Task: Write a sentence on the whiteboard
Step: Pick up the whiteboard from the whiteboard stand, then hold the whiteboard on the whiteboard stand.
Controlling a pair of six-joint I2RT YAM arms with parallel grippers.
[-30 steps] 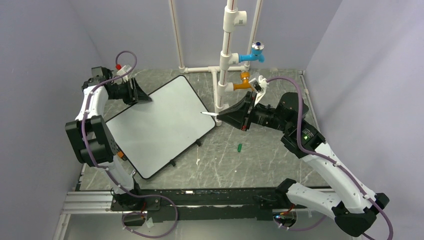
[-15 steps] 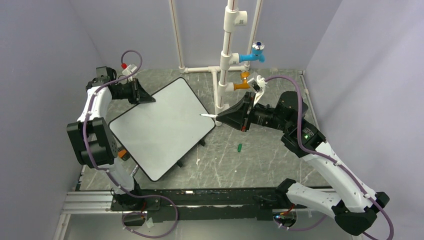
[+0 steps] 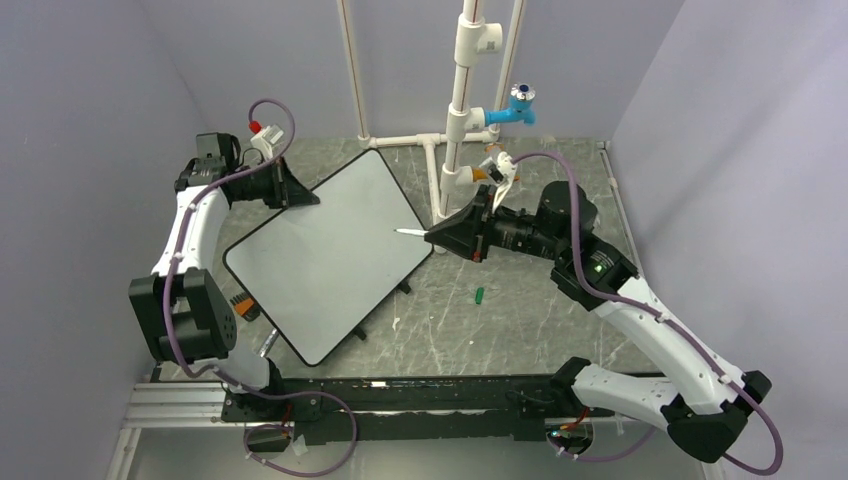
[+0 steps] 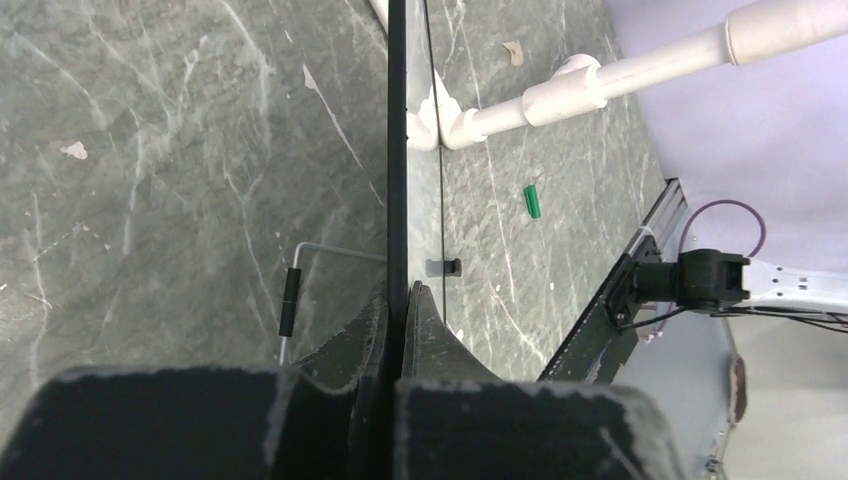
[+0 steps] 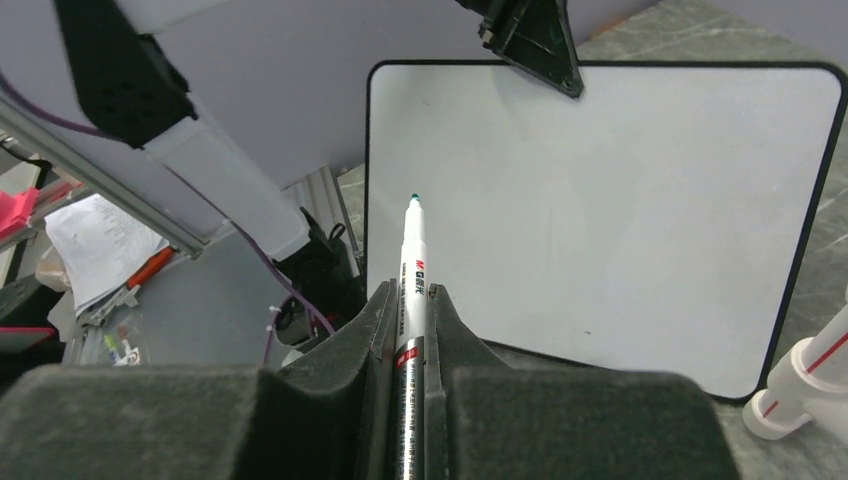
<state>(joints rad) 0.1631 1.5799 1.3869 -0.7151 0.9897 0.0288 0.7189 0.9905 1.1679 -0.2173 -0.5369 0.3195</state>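
Closed since a second ago, my left pincer clamps the far-left edge of the blank, black-rimmed white rectangular whiteboard on the bench's left half. My right pincer, clamped on the white green-tipped marker, has neared its right edge, so I judge writing can start.

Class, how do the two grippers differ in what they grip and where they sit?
The left gripper clamps the whiteboard by its rim; the right gripper clamps an uncapped marker. The left sits about midway along the board's far-left edge; the right sits beside its right edge, marker pointing over it. Both are shut.
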